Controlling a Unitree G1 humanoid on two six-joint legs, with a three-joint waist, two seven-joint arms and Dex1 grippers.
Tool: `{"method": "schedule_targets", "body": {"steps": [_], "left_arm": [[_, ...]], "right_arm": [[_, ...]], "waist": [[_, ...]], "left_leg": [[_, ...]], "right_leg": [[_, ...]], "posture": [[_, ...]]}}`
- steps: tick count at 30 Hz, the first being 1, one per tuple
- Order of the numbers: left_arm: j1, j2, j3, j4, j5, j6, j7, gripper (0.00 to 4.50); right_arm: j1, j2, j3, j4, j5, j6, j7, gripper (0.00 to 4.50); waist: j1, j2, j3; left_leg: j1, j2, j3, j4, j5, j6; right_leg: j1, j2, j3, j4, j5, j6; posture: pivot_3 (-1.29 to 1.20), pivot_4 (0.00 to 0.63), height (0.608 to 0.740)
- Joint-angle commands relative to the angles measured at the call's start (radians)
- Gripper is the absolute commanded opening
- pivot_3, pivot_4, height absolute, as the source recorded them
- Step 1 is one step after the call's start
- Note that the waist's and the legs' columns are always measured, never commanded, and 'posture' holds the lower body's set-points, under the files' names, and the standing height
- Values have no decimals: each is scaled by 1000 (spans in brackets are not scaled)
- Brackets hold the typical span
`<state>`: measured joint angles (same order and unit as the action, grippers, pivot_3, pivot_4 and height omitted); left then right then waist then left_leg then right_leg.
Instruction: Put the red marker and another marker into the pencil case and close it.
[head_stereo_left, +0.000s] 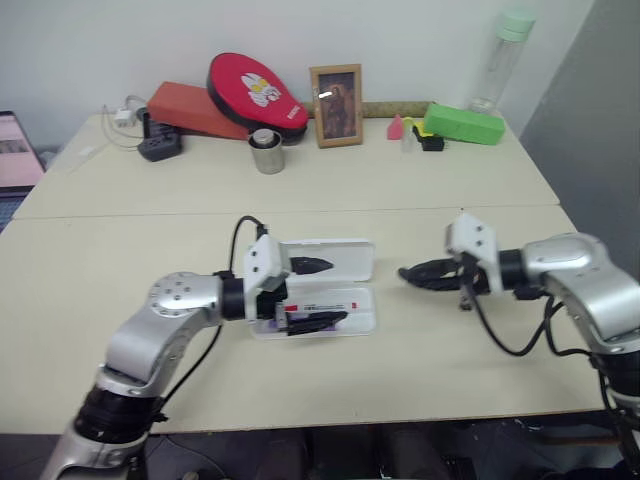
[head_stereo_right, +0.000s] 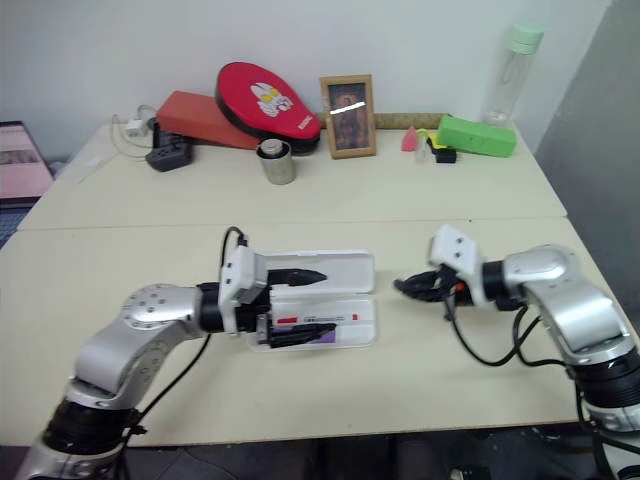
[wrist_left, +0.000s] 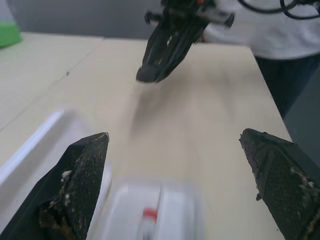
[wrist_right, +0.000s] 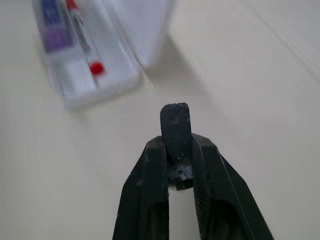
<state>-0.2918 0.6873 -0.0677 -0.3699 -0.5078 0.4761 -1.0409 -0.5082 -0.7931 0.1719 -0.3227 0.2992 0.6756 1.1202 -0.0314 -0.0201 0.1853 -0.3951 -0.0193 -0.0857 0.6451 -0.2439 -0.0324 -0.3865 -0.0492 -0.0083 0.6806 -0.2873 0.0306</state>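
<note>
While the pencil case lies open on the beige table (white wall behind), left gripper gapes, right gripper pinched.

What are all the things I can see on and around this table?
pencil case: one, white, lid open, table's near middle
red marker: one, white with red ends, in the case
purple and blue block: one, in the case beside the red marker
small black stub: one, in the right gripper
metal cup: one, silver, far middle
picture frame: one, wooden, against the wall
red oval pouch: one, leaning on a red box
green box: one, far right
bottle: one, clear, green cap, behind the green box
power strip: one, dark, far left
table: one, beige
left gripper: one, black, open over the case
right gripper: one, black, shut, right of the case
</note>
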Motion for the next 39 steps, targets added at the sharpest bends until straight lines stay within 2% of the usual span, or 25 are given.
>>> {"method": "schedule_targets", "body": {"steps": [1,4,9,17,19,23,25,31,35,39], "left_arm": [[50,102,118,-45,-47,6,-61,4500],[76,148,160,-36,-58,6,-76,4500],[93,175,192,-41,-71,14,-86,4500],[114,180,198,-79,-99,43,-74,4500],[113,179,195,-79,-96,44,-72,4500],[103,175,188,-80,-95,50,-64,4500],[101,174,182,-80,-92,49,-60,4500],[97,171,176,-82,-88,48,-53,4500],[100,172,185,-88,-92,53,-47,4500],[134,183,227,-97,-107,67,-34,4500]], "right_arm": [[-39,76,140,-65,-45,39,-57,287],[-57,128,232,-44,-90,45,-86,287],[-72,162,309,11,-134,28,-91,287],[-78,170,316,57,-157,6,-80,287],[-77,171,317,59,-161,3,-75,973],[-87,181,306,45,-151,13,-68,1732],[-92,183,302,43,-148,13,-66,2307],[-104,186,292,37,-140,15,-61,3441],[-106,178,255,-6,-97,32,-46,4425],[-126,173,125,-92,68,78,18,4425]], "waist": [[6,0,0],[14,0,0],[13,0,0],[3,0,0],[3,0,0],[3,0,0],[3,0,0],[3,0,0],[3,0,0],[3,0,0]], "left_leg": [[-1,-1,0,0,0,0],[-2,-3,0,0,0,0],[-3,-5,0,1,0,0],[-3,-3,-1,0,0,0],[-2,-3,-1,0,0,0],[-2,-3,0,0,0,0],[-2,-3,-1,0,0,0],[-2,-3,-1,0,0,0],[-2,-3,0,0,0,0],[-2,-3,-1,0,0,0]], "right_leg": [[0,-1,0,0,0,0],[0,-4,0,-1,0,0],[-2,-5,-1,-1,0,1],[-2,-4,-1,0,0,1],[-2,-4,-1,0,0,1],[-2,-4,-1,0,0,1],[-2,-4,-1,0,0,1],[-2,-4,-1,0,0,1],[-2,-4,-1,0,0,1],[-2,-4,-1,0,0,1]], "posture": [[0,150,740],[0,150,740],[0,150,740],[0,150,740],[0,150,740],[0,150,740],[0,150,740],[0,150,740],[0,150,740],[0,150,740]]}}
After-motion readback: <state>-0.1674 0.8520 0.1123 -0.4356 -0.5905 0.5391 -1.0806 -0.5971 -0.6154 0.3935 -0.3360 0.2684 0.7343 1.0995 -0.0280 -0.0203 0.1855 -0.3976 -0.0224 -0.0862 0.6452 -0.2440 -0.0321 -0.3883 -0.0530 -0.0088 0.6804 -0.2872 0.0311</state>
